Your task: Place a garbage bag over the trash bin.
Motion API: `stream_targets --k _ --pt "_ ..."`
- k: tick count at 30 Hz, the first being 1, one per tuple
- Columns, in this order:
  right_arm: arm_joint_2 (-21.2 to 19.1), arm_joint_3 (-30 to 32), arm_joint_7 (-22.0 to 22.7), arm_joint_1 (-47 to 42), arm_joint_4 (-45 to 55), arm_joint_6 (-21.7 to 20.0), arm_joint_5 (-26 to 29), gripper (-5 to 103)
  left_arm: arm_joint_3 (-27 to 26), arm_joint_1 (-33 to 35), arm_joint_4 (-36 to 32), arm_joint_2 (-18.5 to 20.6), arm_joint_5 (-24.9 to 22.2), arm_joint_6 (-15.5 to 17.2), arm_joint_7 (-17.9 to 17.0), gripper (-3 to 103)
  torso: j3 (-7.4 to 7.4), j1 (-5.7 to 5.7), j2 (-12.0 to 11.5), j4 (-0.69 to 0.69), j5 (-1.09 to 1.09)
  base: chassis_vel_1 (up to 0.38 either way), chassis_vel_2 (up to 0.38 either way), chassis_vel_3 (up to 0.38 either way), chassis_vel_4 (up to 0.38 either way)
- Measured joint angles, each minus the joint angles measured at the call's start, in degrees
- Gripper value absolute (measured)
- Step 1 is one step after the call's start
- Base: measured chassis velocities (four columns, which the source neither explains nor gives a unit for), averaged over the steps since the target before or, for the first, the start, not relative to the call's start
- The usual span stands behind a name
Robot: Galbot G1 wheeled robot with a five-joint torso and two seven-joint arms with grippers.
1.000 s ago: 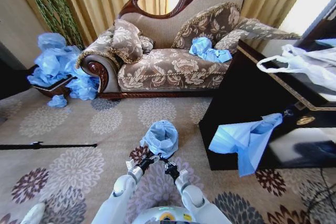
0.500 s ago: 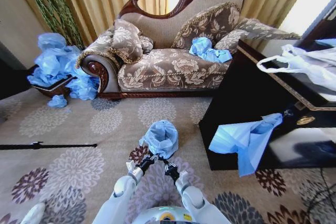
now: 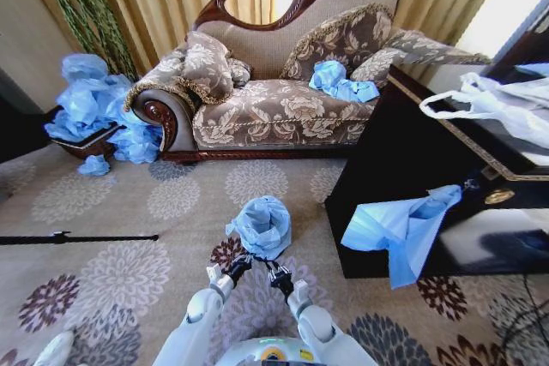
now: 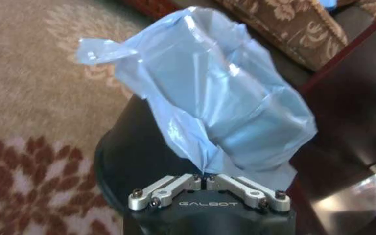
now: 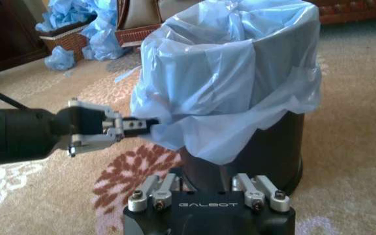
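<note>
The light blue garbage bag is draped over the small black trash bin, which stands on the carpet just in front of me. The bag covers the bin's top and upper sides, and its hem hangs unevenly. My left gripper is at the bin's near left side, shut on the bag's lower edge. From the right wrist I see that left gripper pinching the hem. My right gripper is low at the bin's near side, open, with the bag's hem above its fingers.
A patterned sofa stands behind with blue bags on its seat. More blue bags are piled in a basket at the far left. A dark cabinet at the right carries a hanging blue bag and a white bag. A black rod lies on the carpet at the left.
Both grippers have drawn slightly back toward me. The bag's near hem is tugged a little lower and its top has bunched differently. The bin has not moved.
</note>
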Motion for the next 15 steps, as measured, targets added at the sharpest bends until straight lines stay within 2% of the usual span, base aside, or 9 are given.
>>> stream_targets --k 1,3,4,5,6,7,10,13,15 --pt "-0.3 0.0 0.0 -0.3 0.1 0.1 -0.2 43 -0.1 -0.2 0.8 -0.1 0.2 -0.2 -0.1 2 0.00 0.00 0.0 0.00 0.00 0.000 0.000 0.000 0.000" --pt "-0.5 0.0 -0.1 -0.5 0.1 0.2 -0.3 43 -0.1 -0.3 1.3 -0.2 0.3 -0.3 -0.1 0 0.00 0.00 0.0 0.00 -0.01 0.000 0.000 0.000 0.000" --pt "-0.7 0.0 -0.1 -0.7 0.1 0.3 -0.4 48 -0.1 -0.6 2.4 -0.4 0.6 -0.5 -0.3 0 0.00 0.00 0.0 -0.01 -0.01 0.000 0.000 0.000 0.000" --pt "-0.7 0.0 -0.1 -0.7 0.1 0.3 -0.4 48 -0.1 -0.6 2.4 -0.4 0.6 -0.5 -0.3 0 0.00 0.00 0.0 -0.01 -0.01 0.000 0.000 0.000 0.000" --pt "-0.8 0.1 -0.2 -0.8 0.1 0.4 -0.6 54 -0.1 -0.9 3.2 -0.6 0.6 -0.5 -0.6 0 0.00 0.00 0.0 0.00 0.00 0.000 0.000 0.000 0.000" --pt "-0.9 0.2 -0.2 -1.0 0.2 0.5 -0.6 65 -0.1 -1.3 4.1 -0.8 0.7 -0.5 -1.0 0 0.00 0.00 0.0 0.00 0.00 0.000 0.000 0.000 0.000" --pt "-1.1 0.3 -0.2 -1.0 0.5 0.6 -0.6 71 -0.1 -1.7 4.9 -1.0 0.7 -0.5 -1.3 0 0.00 0.00 0.0 0.00 -0.01 0.000 0.000 0.000 0.000" --pt "-1.5 0.4 -0.2 -0.9 0.9 0.6 -0.5 86 -0.1 -2.5 6.5 -1.7 0.8 -0.2 -2.3 0 0.00 0.00 0.0 0.00 0.00 0.000 0.000 0.000 0.000" --pt "-1.6 0.5 -0.2 -0.8 1.1 0.6 -0.4 92 -0.2 -2.6 6.8 -1.8 0.8 0.1 -2.7 0 0.00 0.00 0.0 0.00 0.00 0.000 0.000 0.000 0.000"
